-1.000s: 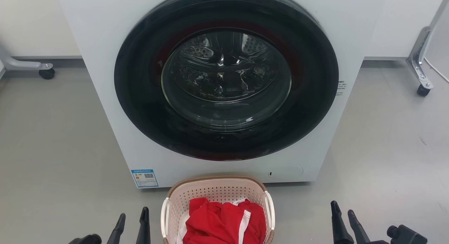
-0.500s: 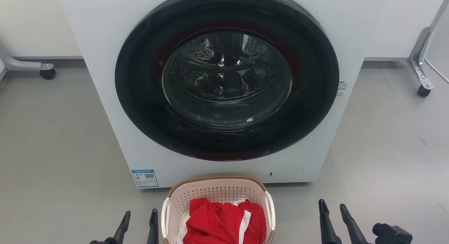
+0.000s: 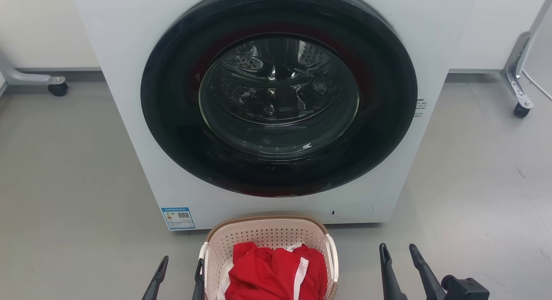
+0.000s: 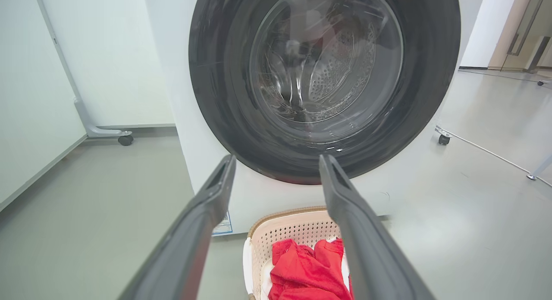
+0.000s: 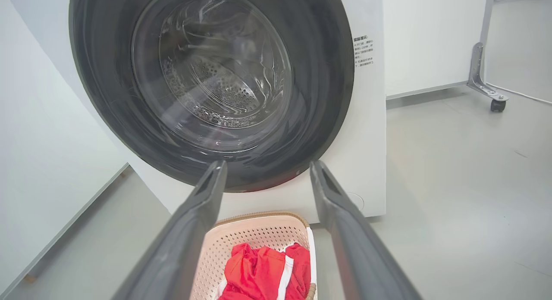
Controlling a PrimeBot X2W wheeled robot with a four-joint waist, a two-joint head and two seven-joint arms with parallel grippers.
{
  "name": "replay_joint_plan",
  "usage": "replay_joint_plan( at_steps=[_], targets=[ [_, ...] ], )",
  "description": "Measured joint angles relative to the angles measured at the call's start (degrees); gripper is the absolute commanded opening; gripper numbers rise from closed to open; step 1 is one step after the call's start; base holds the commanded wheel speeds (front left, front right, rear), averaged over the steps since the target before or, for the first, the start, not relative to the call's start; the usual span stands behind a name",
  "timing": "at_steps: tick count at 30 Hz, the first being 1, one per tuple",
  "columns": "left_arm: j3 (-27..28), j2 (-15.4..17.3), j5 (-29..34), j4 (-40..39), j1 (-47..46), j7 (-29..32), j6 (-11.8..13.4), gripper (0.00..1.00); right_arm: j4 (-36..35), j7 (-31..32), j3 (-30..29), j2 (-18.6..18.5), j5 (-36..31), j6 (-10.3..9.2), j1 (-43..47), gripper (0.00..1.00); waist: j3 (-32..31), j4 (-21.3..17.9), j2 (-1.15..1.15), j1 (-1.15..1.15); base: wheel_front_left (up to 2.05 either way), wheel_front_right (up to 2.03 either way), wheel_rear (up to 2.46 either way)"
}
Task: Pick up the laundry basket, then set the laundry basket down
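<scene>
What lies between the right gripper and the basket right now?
Only bare grey floor. In the head view the right gripper stands open beside the basket, apart from it, with nothing in the gap.

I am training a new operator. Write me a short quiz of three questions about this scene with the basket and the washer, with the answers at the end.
1. True or false: the left gripper and the right gripper are both open and hold nothing.
2. What lies in the laundry basket? A) a red garment B) blue towels C) nothing
3. In the head view, which gripper is nearer to the laundry basket?

Key: 1 true; 2 A; 3 the left gripper.
</scene>
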Motion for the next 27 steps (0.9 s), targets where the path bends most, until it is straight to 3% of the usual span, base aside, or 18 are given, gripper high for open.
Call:
replay_joint_plan(
  at_steps=[8,27],
  targets=[
    [-0.47,-0.05,4.67,-0.57,0.32,-1.52,0.69,1.00,-0.34,-1.49,1.43,-0.03,-5.73,-0.79,0.00,1.00,0.16,0.05,0.00,0.00,0.00,0.00,0.00],
    [2.09,-1.63,0.27,-0.09,0.95,-1.52,-0.22,1.00,-0.12,-1.49,-0.69,-0.03,-5.35,-0.84,0.19,1.00,0.29,0.05,0.00,0.00,0.00,0.00,0.00]
  ],
)
